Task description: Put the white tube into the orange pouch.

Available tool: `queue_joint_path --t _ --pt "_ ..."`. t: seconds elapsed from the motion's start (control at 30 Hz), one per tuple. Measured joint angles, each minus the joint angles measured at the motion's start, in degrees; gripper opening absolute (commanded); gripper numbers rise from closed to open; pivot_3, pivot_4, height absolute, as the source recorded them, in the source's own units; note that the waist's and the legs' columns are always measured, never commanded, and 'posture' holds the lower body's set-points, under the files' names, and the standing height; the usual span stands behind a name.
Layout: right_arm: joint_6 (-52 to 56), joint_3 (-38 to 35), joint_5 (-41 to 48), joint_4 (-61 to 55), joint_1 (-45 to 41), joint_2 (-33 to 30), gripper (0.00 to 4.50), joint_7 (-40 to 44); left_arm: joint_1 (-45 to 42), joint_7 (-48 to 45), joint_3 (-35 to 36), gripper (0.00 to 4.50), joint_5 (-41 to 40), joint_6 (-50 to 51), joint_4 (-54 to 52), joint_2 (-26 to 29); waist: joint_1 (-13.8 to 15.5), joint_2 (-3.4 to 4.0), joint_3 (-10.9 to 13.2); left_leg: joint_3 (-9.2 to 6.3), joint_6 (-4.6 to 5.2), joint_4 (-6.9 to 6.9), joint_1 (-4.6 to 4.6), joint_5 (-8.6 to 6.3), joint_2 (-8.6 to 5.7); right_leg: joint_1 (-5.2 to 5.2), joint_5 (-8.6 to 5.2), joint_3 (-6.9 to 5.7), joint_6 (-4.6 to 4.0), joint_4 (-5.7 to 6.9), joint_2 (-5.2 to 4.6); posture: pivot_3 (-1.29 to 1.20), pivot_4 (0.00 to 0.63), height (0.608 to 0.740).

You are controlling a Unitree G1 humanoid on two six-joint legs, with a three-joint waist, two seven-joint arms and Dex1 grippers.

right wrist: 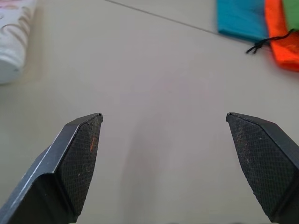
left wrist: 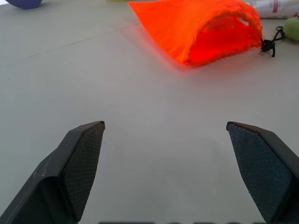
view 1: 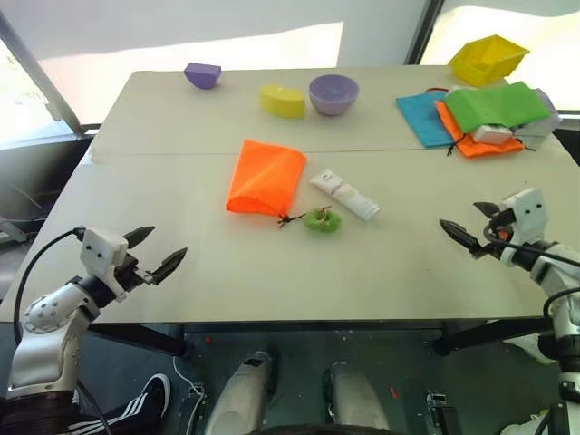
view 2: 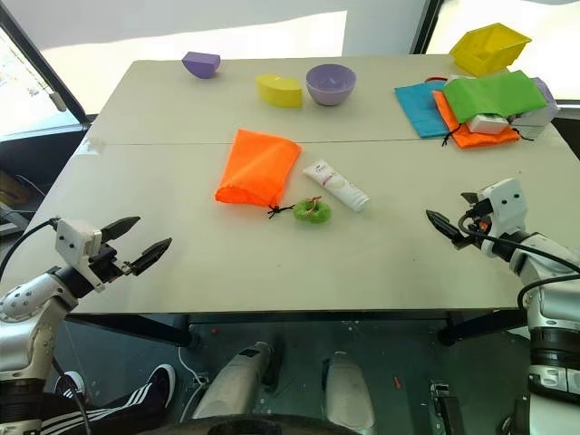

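Observation:
The orange pouch (view 1: 265, 177) lies flat near the middle of the table, its mouth toward me, and its dark cord ends in a small knot beside a separate green fuzzy ball (view 1: 322, 219). Just right of it the white tube (view 1: 344, 195) lies at a slant, cap end nearer me. My left gripper (view 1: 154, 251) hovers open over the table's near left edge, pointing toward the pouch (left wrist: 201, 32), well short of it. Over the near right edge my right gripper (view 1: 473, 224) is open too, some way right of the tube (right wrist: 11, 37). Nothing is between either pair of fingers.
At the back stand a purple block (view 1: 202, 74), a yellow block (view 1: 282, 100) and a purple bowl (view 1: 333, 93). The back right corner holds stacked blue, orange and green cloths (view 1: 480, 113) and a yellow bin (view 1: 488, 58). The table (view 1: 181, 208) has bare surface in front of both grippers.

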Motion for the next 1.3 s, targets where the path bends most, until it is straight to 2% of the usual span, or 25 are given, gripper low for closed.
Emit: queue_joint_path --t 0.37,0.53,0.77,0.93,1.1,1.2,1.3 --pt "-0.2 0.1 -1.0 0.5 -0.1 0.2 4.43 -1.1 0.3 0.3 -0.2 4.5 1.2 -1.1 0.0 0.1 -0.1 0.01 0.0 0.01 0.0 -0.01 0.0 0.0 0.0 -0.01 0.0 0.0 0.0 0.0 0.01 0.0 0.15 0.74" --pt "-0.1 1.4 -1.0 -0.5 0.3 0.5 4.43 0.2 -2.8 -0.4 -1.4 4.5 2.2 -4.4 0.7 0.1 0.0 0.02 0.0 0.0 0.0 0.0 0.0 0.0 0.0 0.0 0.0 0.0 0.0 0.0 0.0 0.0 0.15 0.74" --pt "2.0 4.7 -0.3 -11.9 3.1 1.7 4.43 3.0 -9.6 2.5 -5.9 4.5 9.6 -12.4 7.9 -0.7 -0.1 0.02 0.0 0.0 0.0 -0.01 0.0 0.0 0.01 -0.04 0.01 0.0 0.01 0.0 0.02 0.0 0.15 0.74" --pt "6.7 9.5 2.1 -23.1 1.7 8.2 4.43 0.7 -17.1 6.5 -11.6 4.5 16.8 -17.9 14.2 -3.3 0.0 0.0 0.0 0.0 0.0 0.0 -0.01 0.0 -0.01 -0.03 0.02 0.0 0.04 0.01 0.02 0.0 0.15 0.74" --pt "8.9 19.2 -1.3 -29.2 -0.8 19.2 4.43 -7.1 -23.5 15.2 -17.2 4.5 26.1 -20.9 20.6 -6.5 -0.1 -0.03 0.0 -0.02 0.0 -0.01 -0.03 0.02 -0.02 -0.12 0.14 0.01 0.25 0.03 0.05 0.0 0.15 0.74" --pt "10.0 22.6 -2.8 -29.4 -1.7 22.7 4.43 -9.8 -26.2 19.2 -18.5 4.5 29.4 -21.7 23.4 -7.4 0.0 -0.03 0.0 -0.02 0.0 -0.01 -0.04 0.03 -0.05 -0.13 0.27 0.01 0.49 0.04 0.07 0.0 0.15 0.74" --pt "10.2 23.9 -3.3 -30.0 -2.5 23.3 4.43 -10.0 -28.0 21.0 -19.2 4.5 30.3 -21.8 26.1 -8.5 0.1 -0.03 0.0 -0.02 0.09 0.01 -0.03 0.09 -0.08 -0.1 0.31 0.0 0.57 0.05 0.06 0.0 0.15 0.74"
